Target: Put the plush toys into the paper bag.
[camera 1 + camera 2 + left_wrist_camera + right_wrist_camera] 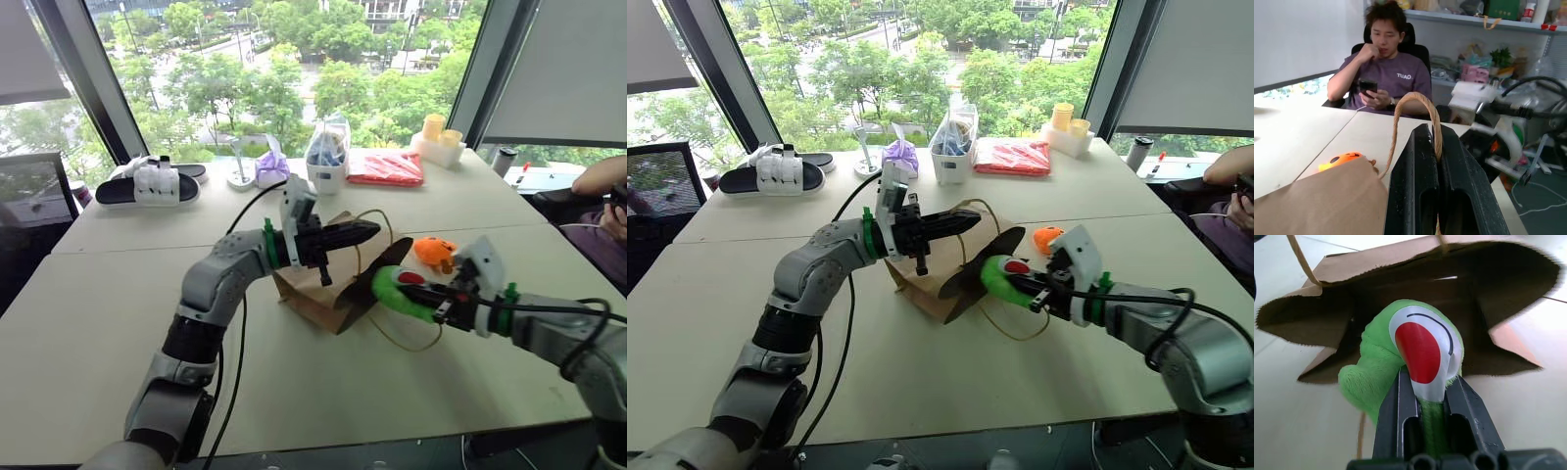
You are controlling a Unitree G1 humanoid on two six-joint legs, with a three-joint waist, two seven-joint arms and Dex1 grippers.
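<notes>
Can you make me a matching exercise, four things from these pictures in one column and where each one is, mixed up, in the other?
Things:
1. green plush toy
2. orange plush toy
3. bag handle
4. red packet

Places:
A. pinched in the left claw
B. lying on the table beyond the paper bag
C. held in the right claw, at the bag's mouth
D. far side of the table, near the window

Pairs: 1-C, 2-B, 3-A, 4-D

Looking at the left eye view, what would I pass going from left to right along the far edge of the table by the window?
Black and white sandal → purple bundle → white cup stuffed with a plastic bag → red flat packet → yellow cups on a white holder → dark tumbler.
</notes>
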